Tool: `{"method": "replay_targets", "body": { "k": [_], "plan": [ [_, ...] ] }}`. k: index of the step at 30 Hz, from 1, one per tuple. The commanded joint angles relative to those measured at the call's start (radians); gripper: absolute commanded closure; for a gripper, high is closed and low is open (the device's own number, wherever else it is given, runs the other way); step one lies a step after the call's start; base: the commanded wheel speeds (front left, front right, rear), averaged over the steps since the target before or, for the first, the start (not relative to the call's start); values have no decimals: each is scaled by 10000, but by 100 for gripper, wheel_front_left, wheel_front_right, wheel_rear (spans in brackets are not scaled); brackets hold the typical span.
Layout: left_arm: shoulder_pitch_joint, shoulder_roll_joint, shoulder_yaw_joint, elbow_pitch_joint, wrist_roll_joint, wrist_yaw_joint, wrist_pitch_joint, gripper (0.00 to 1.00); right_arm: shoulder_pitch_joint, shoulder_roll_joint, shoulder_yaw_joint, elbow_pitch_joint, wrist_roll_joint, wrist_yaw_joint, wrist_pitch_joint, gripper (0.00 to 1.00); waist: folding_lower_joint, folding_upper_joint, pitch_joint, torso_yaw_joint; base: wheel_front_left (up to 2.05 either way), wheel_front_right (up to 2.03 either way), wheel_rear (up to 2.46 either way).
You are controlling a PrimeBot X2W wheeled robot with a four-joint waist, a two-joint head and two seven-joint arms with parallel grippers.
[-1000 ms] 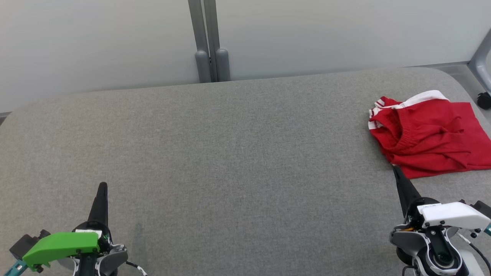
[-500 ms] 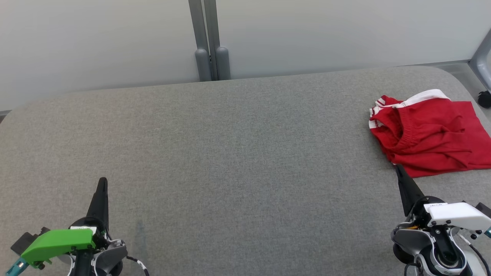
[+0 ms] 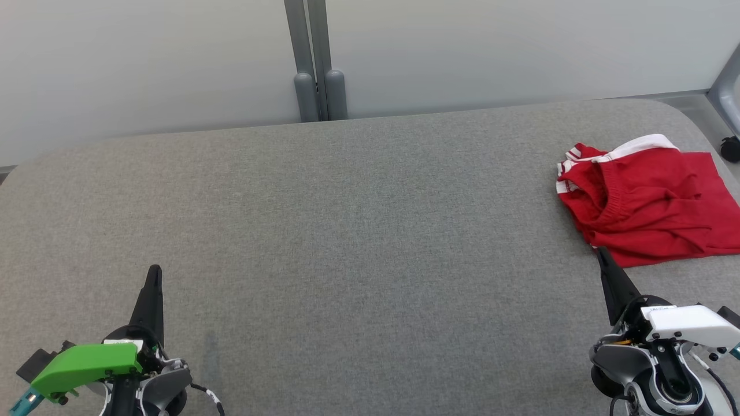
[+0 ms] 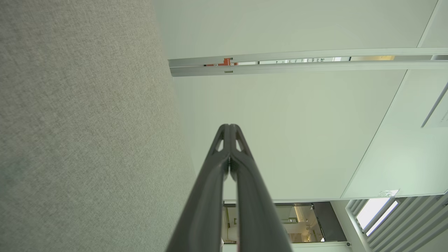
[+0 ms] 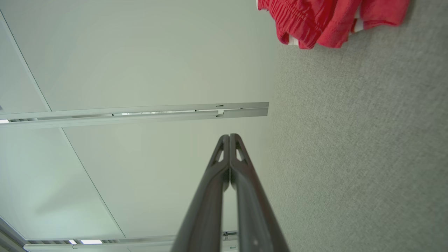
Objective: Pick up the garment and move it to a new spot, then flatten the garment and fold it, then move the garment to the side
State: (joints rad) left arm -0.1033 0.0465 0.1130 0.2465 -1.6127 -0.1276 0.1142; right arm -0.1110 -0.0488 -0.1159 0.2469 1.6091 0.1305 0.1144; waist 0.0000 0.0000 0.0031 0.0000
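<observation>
**A:** Where is the garment [image 3: 647,202] lying?

**B:** It is lying rumpled at the far right of the table [image 3: 347,231], red with white trim. Its right edge is running off the head view, so its full outline is not showing.

**A:** Is the right wrist view helping?

**B:** Only partly. It is catching the cloth at its top edge, cut off again.

**A:** What are the grippers doing?

**B:** The right gripper [image 3: 603,254] is pointing at the garment's near corner, its fingers pressed together and gripping nothing. In the head view the tip is seeming to meet the cloth, but the wrist view is showing them apart. The left gripper [image 3: 154,273] is sitting at the lower left, well apart from the garment, likewise closed and empty.

**A:** Anything else hard to make out?

**B:** Both wrists are getting clipped by the bottom edge. A small dark thing [image 3: 729,145] past the table's right end is too small to identify.
</observation>
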Motion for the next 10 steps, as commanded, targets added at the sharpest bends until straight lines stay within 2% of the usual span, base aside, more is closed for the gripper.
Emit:
{"method": "replay_targets", "body": {
  "k": [1, 10],
  "plan": [
    [-116, 69, 28, -21, -2, -56, 38, 100, 54, -8, -21, -57, 59, 4, 40, 100, 0, 0, 0, 0, 0, 0, 0],
    [-116, 69, 27, -22, -3, -56, 37, 100, 54, -8, -18, -58, 61, 4, 38, 100, 0, 0, 0, 0, 0, 0, 0]
  ]
}}
